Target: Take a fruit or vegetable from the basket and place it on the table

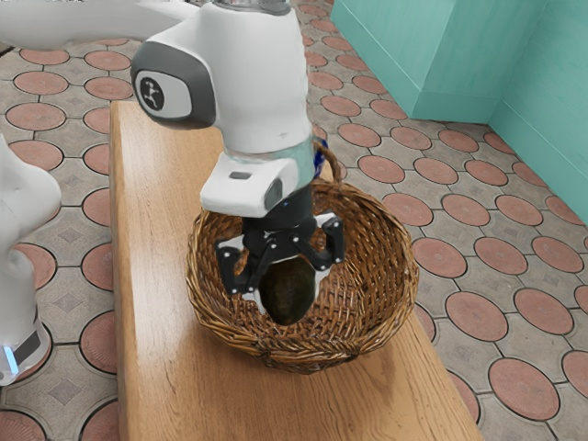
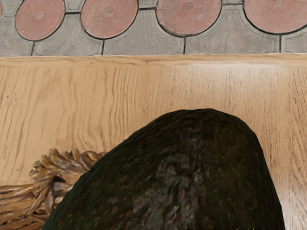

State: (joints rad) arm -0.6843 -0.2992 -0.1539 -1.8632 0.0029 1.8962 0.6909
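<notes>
Gripping a dark avocado (image 1: pixel 290 296) from two sides, the fingers (image 1: pixel 257 296) stand as far apart as the fruit's width between them. They point downward, and the avocado's lower end hangs beneath them. In the wrist view its bumpy, blackish-green skin, flecked with brown, looms large and close to the camera. In the exterior view the avocado appears against the opening of the wicker basket (image 1: pixel 390 317); how high it is above the basket's bottom, I cannot tell.

Over the basket comes the white arm (image 1: pixel 262 78), reaching down from the exterior view's upper left. The basket stands upright on the counter, its brown weave thick around the rim, and a handle (image 1: pixel 331 167) rises on its far side. Near that handle, partly hidden by the arm, is something blue (image 1: pixel 320 158), too covered to name.

Around the basket spreads the bare wood grain of the counter (image 1: pixel 170 303). The arm's white base (image 1: pixel 20 285) stands at the exterior view's left. Farther out lie floor tiles (image 1: pixel 524 386) with reddish discs set in grey, and beyond them rises a teal wall (image 1: pixel 542 101).
</notes>
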